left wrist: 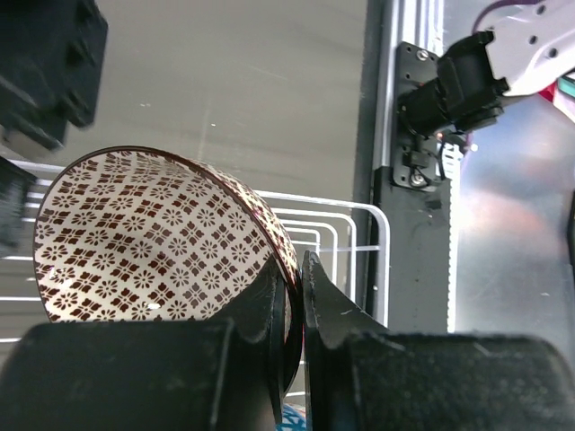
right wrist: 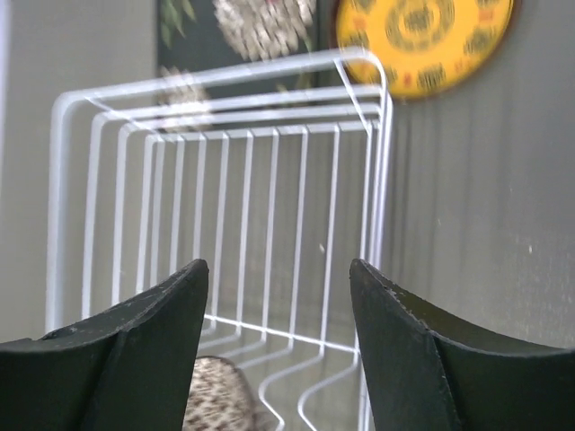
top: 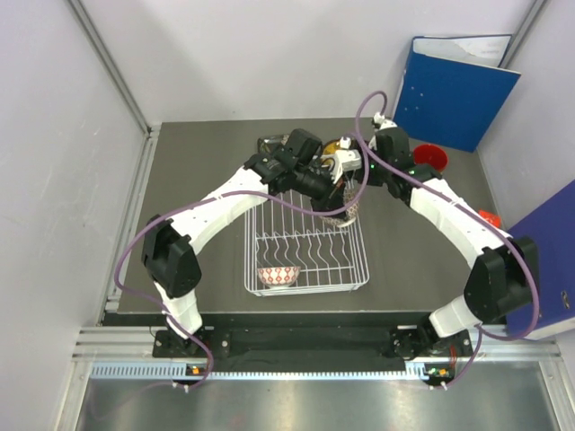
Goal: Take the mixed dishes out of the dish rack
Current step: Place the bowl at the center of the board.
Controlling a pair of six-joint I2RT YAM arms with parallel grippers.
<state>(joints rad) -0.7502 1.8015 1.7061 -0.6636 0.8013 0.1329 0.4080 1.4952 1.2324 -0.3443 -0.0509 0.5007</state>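
well, white bowl (left wrist: pixel 162 233), brown diamond pattern

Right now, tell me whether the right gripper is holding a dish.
No, the right gripper stands open and empty, with the white wire rack and a patterned bowl showing through the gap.

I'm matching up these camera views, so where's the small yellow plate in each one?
Top external: yellow plate just beyond the dish rack, at its far end, partly hidden.
Left wrist: not in it.
Right wrist: top right, past the rack's corner.
Shared landmark: the white dish rack, in all three.
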